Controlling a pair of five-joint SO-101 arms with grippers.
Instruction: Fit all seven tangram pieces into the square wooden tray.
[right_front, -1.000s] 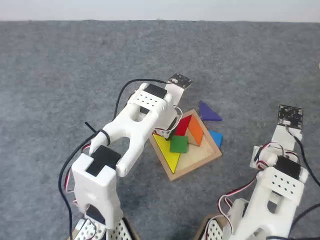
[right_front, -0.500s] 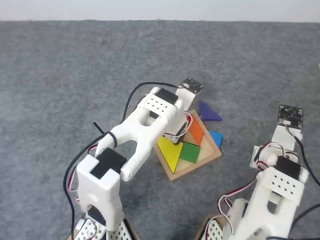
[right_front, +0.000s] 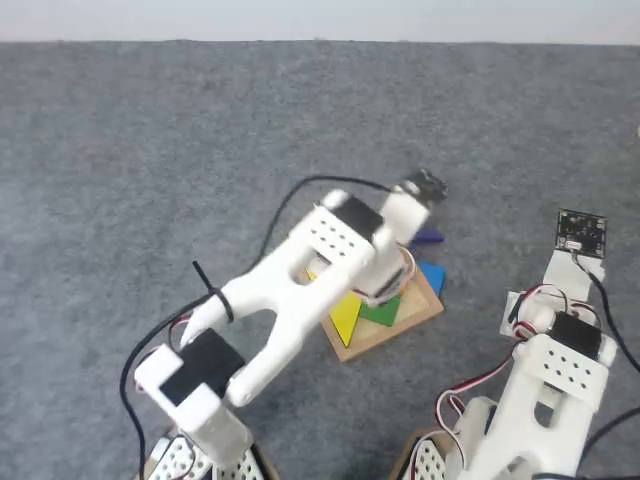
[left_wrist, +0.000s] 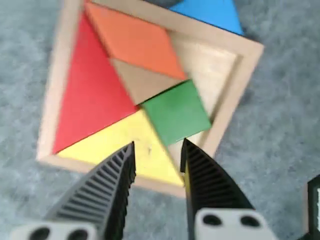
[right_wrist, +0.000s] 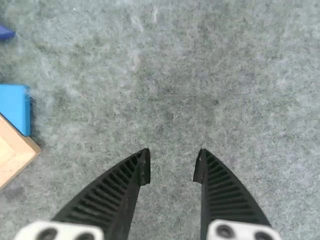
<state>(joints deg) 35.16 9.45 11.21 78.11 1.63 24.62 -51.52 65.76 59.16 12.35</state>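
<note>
Above the wooden tray (left_wrist: 248, 61), left fingers (left_wrist: 114, 177) hang parted.

Soft, even light lies over the grey table (right_front: 120, 150), brightest on the pale strip (right_front: 320, 20) at 12 o'clock in the high view. The white left arm (right_front: 300, 280) is evenly lit and matte. The blue piece (right_wrist: 12, 107) throws a thin dark shadow along one edge.

— What's in the wooden tray (left_wrist: 247, 65)?
— A red triangle (left_wrist: 87, 95), an orange parallelogram (left_wrist: 135, 42), a yellow triangle (left_wrist: 130, 142) and a green square (left_wrist: 177, 112). The square sits skewed, with bare wood beside it.
— And outside?
— A blue piece (left_wrist: 210, 12) lies just beside the rim, and a purple triangle (right_front: 430, 238) lies near it, apart from the tray.
</note>
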